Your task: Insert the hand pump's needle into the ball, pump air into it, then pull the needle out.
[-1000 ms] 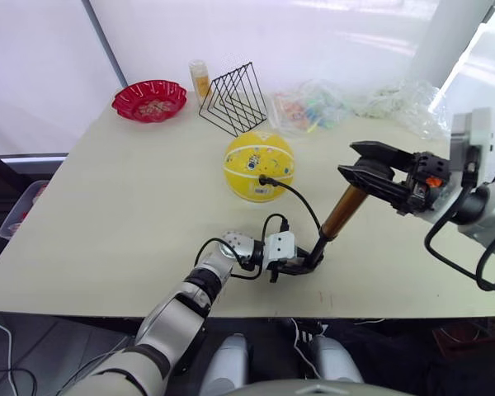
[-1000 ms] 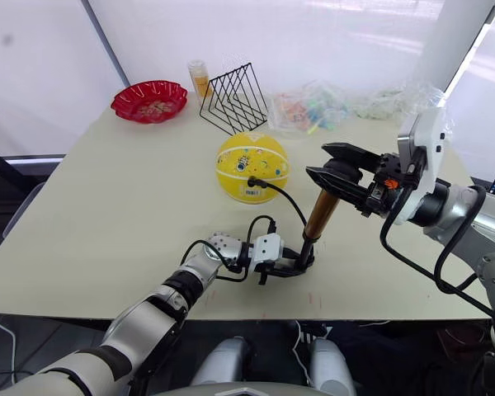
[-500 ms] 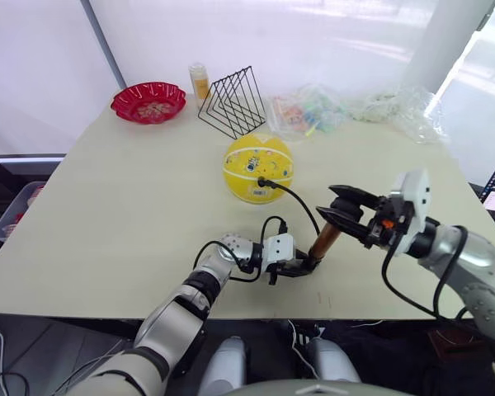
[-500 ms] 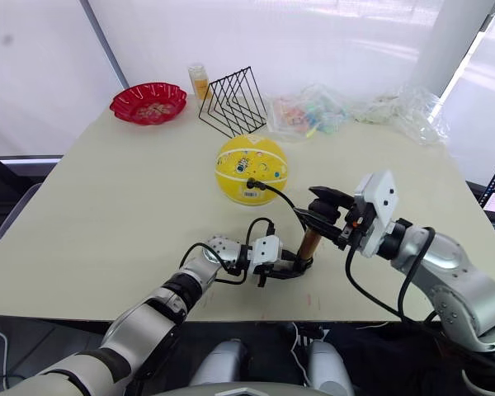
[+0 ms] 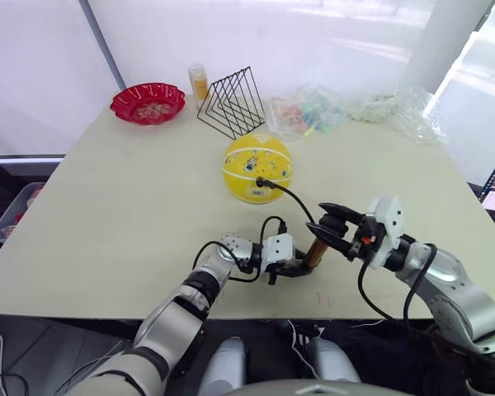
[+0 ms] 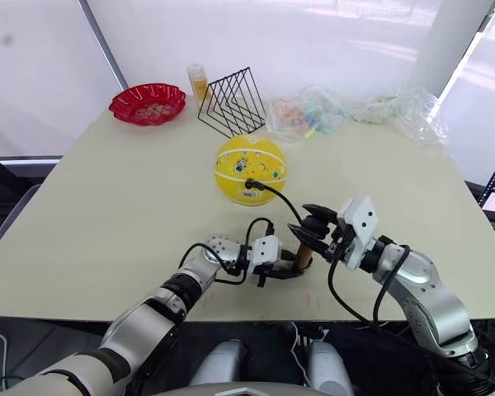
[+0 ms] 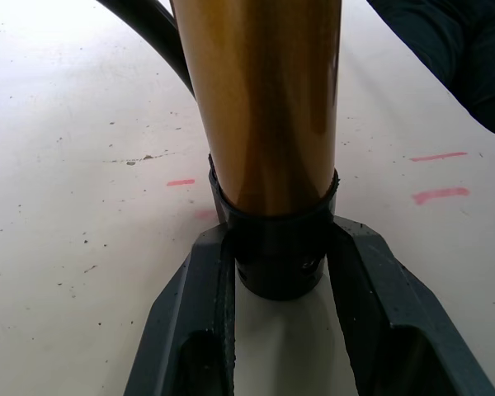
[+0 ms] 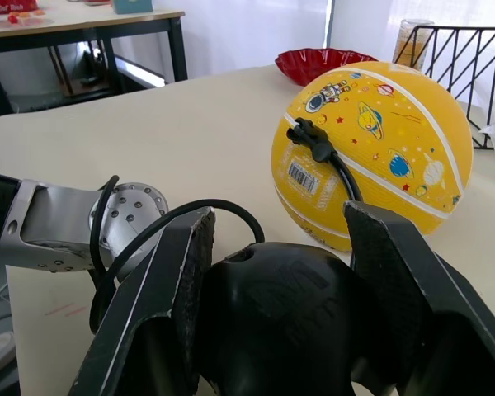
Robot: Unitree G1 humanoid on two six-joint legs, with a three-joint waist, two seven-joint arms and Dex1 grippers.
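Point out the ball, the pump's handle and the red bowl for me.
ball point(image 5: 256, 167), left eye view, upper yellow face.
handle point(image 8: 272, 322), right wrist view, black knob between the right gripper's fingers.
red bowl point(image 5: 148, 101), left eye view, inside of the bowl.

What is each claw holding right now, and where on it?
Left claw grips the hand pump by its bottom black cap; right claw grips its black handle.

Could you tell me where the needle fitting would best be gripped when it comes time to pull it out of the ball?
Grip the small black fitting where it stands out from the ball, not the hose. Come from the ball's near side, where the fitting faces the robot, fingers either side of the stub, and probably pull straight out along it.
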